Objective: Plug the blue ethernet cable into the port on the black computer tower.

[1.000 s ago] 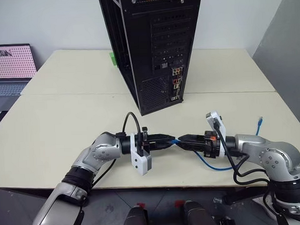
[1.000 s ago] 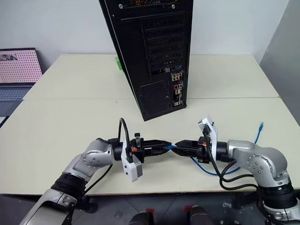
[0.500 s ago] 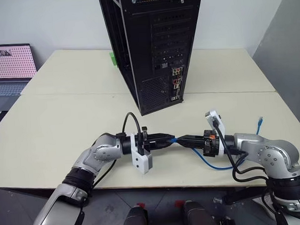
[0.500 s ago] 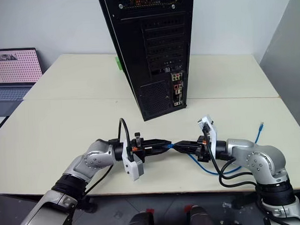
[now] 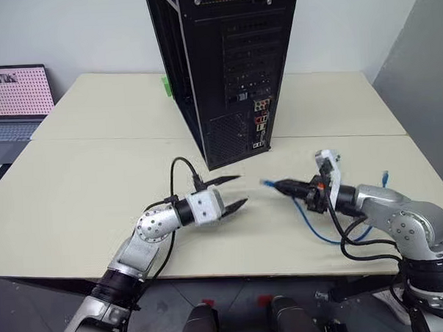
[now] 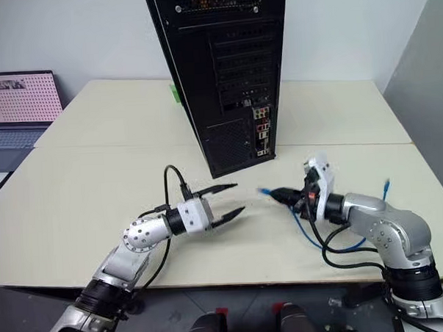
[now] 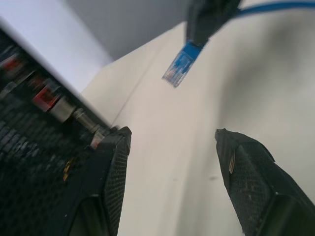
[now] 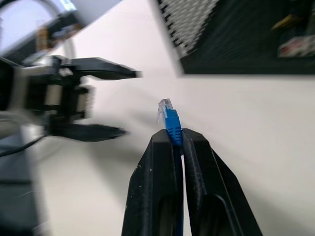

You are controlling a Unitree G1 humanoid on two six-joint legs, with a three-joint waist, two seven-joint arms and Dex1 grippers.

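Note:
The black computer tower [image 5: 225, 70] stands upright at the table's middle, rear panel facing me. The port lies somewhere in the small colourful connector cluster [image 5: 260, 124] low on that panel; I cannot pick out which socket. My right gripper [image 8: 179, 140] is shut on the blue ethernet cable [image 5: 320, 228] just behind its clear plug [image 8: 166, 108], which sticks out towards the left. The rest of the cable loops on the table, its other end [image 5: 384, 177] near the right edge. My left gripper [image 5: 241, 189] stands open and empty a short gap from the plug [image 7: 178, 66].
An open laptop [image 5: 13, 101] with a pink screen sits at the far left. A small green object [image 5: 165, 86] peeks out behind the tower. A seam [image 5: 95, 138] runs across the cream tabletop. A grey wall [image 5: 423, 76] borders the right side.
My left gripper has let go of the plug, opened wide and rolled. My right gripper, shut on the cable, has carried the plug a little away from the left one.

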